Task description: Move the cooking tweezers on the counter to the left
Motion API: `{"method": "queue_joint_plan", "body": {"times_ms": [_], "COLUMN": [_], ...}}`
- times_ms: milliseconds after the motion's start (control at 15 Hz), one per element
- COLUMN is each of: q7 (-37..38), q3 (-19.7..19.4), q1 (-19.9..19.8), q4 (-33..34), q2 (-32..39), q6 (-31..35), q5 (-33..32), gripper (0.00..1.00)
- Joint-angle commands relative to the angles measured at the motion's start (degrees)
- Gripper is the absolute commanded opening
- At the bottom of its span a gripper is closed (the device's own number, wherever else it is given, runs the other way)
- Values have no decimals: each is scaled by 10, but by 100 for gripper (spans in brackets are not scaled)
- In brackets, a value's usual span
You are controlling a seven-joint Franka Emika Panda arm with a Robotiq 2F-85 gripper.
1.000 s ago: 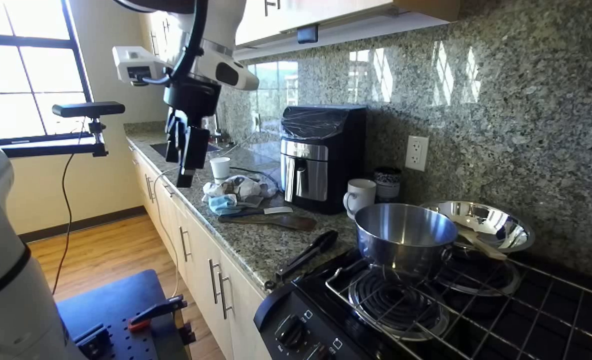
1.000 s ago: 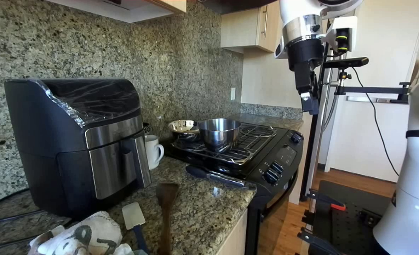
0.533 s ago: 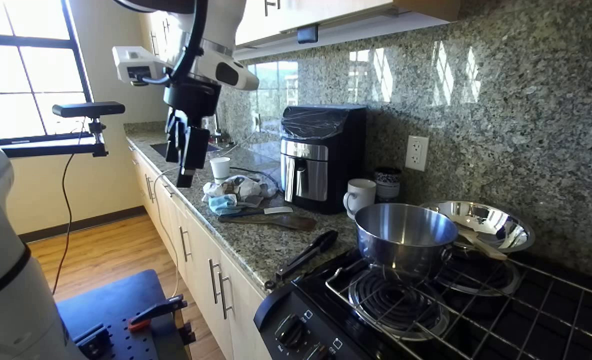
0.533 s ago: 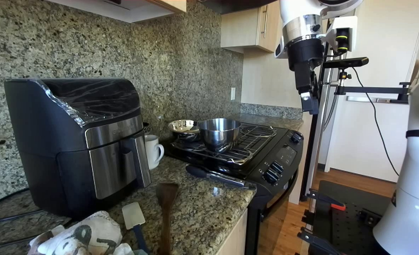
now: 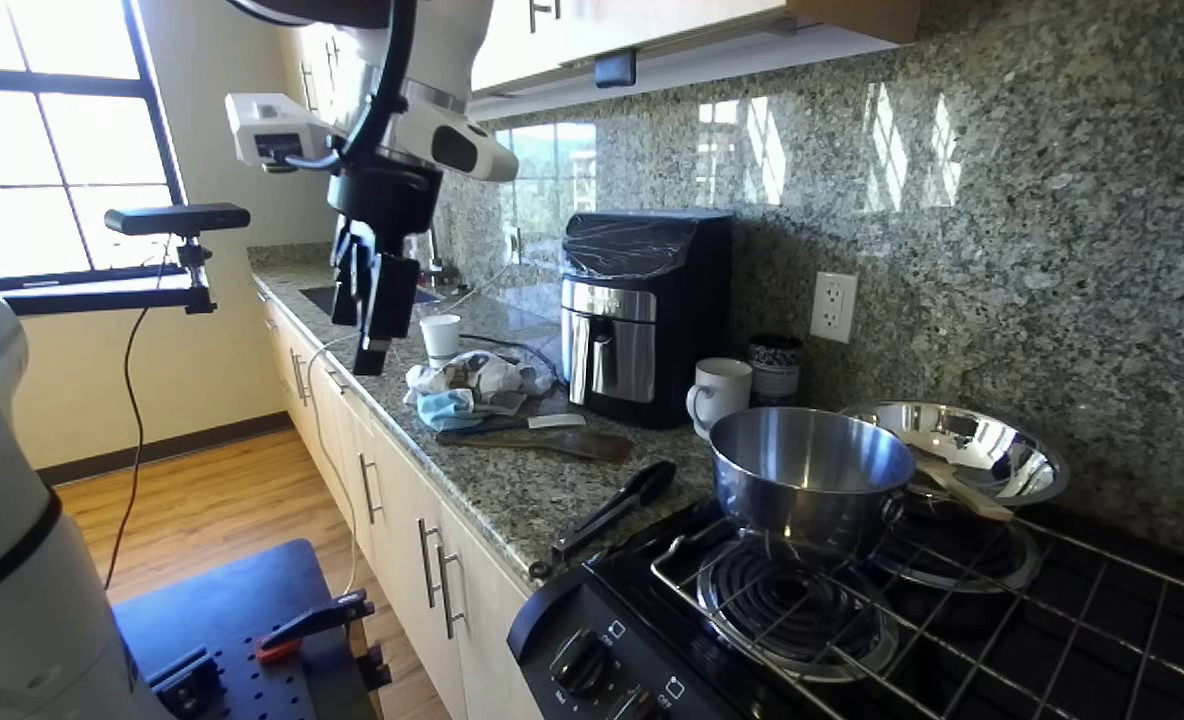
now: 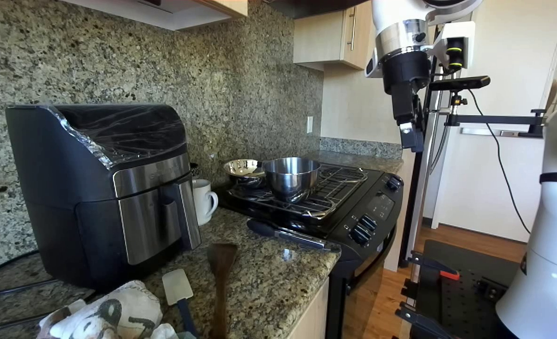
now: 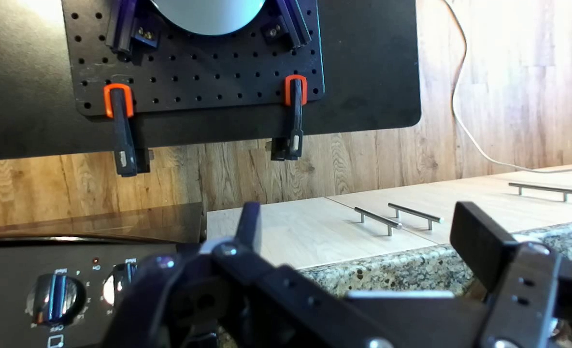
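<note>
hand (image 7: 358, 220) spread wide; tweezers (image 6: 293, 236) untouched beside the stove (image 5: 672, 635)

change: none that shows. nothing in either exterior view has visibly shifted over the last second. for you that means no reach under way; by my judgement the task stands at its start.

nearest, your hand. hangs high, near the front edge of the counter (image 5: 522, 490), spread wide, nothing held: the wrist view shows pale cabinet (image 7: 295, 232) through the gap.

next, the tweezers. they lie on the counter, well below the hand and well apart from it, off to its stove side. their dark end points toward the wall (image 5: 982, 280), the opposite end sits at the front edge. whether they touch the stove, you can't tell. nor can you pick them out in the wrist view.

beyond: the pot (image 5: 802, 510) on the stove, near that dark end; mind it coming down. a grip across the slim middle looks sound, though so thin a thing may twist.

farther along the counter: spatula (image 6: 220, 282), then fryer (image 6: 99, 193). left, taken as the robot's own, runs that way; the spatula may limit your carry.
</note>
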Motion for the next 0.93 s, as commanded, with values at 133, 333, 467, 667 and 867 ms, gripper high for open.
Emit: {"method": "queue_joint_plan", "body": {"times_ms": [133, 333, 467, 667, 867], "q7": [-2, -6, -10, -13, -18], "q3": [14, 11, 10, 7, 4], "q1": [-19, -21, -22, -24, -24], "q4": [-3, -7, -11, -15, -17], "q2": [16, 33, 47, 77, 115], "q6": [18, 39, 65, 108, 156], "q5": [2, 4, 2, 1, 0], "gripper": [100, 100, 100, 100, 100]}}
